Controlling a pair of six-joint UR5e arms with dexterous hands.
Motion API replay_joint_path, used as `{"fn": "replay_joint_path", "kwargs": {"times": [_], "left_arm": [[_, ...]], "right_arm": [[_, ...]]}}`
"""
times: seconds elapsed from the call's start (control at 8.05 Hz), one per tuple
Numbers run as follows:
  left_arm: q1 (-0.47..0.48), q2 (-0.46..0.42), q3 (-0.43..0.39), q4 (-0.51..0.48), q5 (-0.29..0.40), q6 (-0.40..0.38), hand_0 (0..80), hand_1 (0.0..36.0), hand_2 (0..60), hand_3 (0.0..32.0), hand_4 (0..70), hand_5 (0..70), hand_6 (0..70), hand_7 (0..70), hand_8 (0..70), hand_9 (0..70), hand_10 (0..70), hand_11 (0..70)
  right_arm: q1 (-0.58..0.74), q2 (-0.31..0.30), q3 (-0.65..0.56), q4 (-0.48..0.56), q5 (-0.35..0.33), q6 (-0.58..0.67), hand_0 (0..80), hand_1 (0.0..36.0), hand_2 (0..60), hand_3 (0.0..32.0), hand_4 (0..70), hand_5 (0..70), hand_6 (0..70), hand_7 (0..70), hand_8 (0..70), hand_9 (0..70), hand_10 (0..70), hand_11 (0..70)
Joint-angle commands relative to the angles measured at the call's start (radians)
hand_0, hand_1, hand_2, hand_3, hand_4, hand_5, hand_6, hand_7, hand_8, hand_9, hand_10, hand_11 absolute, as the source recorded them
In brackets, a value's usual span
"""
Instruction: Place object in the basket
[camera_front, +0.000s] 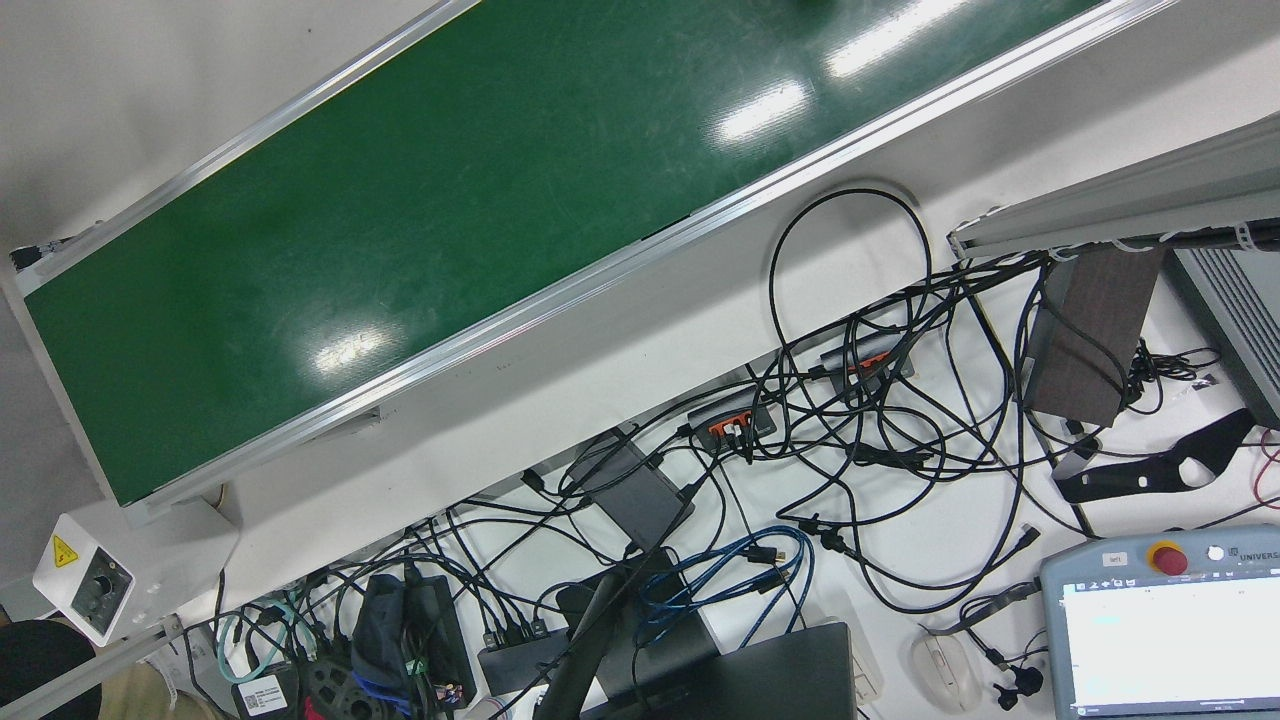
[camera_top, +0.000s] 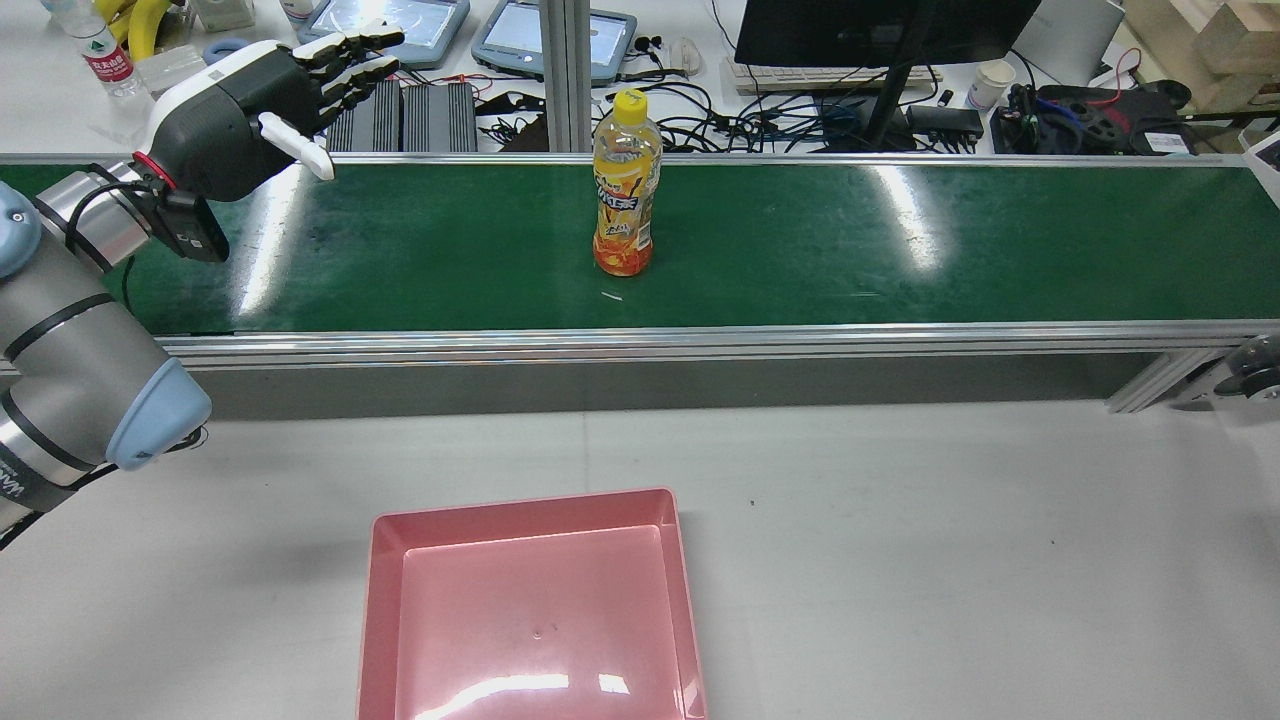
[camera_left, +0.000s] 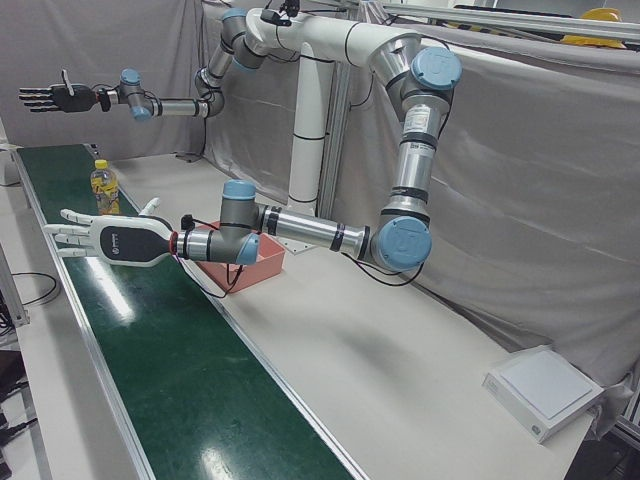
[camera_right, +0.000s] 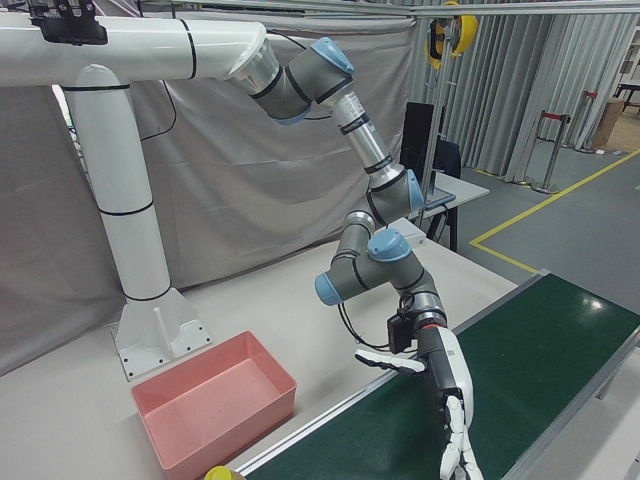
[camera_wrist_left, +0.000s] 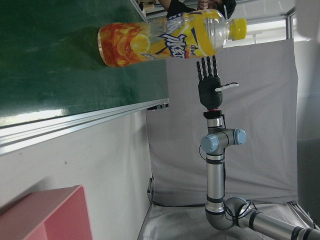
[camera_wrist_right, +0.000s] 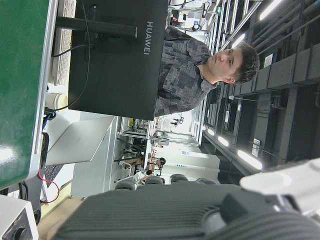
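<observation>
Standing upright on the green conveyor belt (camera_top: 800, 240), orange drink bottle (camera_top: 625, 185), well apart from the left hand (camera_top: 262, 110) hovering empty with fingers spread, right hand (camera_left: 50, 97) likewise splayed, pink basket (camera_top: 530, 610) on the table.

Green conveyor belt (camera_top: 800, 240): orange drink bottle (camera_top: 625, 185) upright. White table (camera_top: 950, 560): pink basket (camera_top: 530, 610).

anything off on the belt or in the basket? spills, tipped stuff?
Nothing stands out. The bottle stands upright and capped on the green belt, no spill around it. The pink basket sits flat and empty. The left hand is open.
</observation>
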Motion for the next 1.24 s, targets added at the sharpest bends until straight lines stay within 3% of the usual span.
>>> {"fn": "replay_joint_path", "kwargs": {"times": [0.0, 1.12], "left_arm": [[0.000, 0.000, 0.000, 0.000, 0.000, 0.000, 58.9, 2.0, 0.0, 2.2, 12.8, 15.9, 0.1, 0.5, 6.6, 8.7, 0.2, 1.5], [0.000, 0.000, 0.000, 0.000, 0.000, 0.000, 58.7, 1.9, 0.0, 2.2, 12.8, 16.0, 0.2, 0.6, 6.6, 8.5, 0.7, 2.3]], "right_arm": [[0.000, 0.000, 0.000, 0.000, 0.000, 0.000, 0.0, 0.0, 0.0, 0.0, 0.0, 0.0, 0.0, 0.0, 0.0, 0.0, 0.0, 0.0], [0.000, 0.000, 0.000, 0.000, 0.000, 0.000, 0.0, 0.0, 0.0, 0.0, 0.0, 0.0, 0.0, 0.0, 0.0, 0.0, 0.0, 0.0]]}}
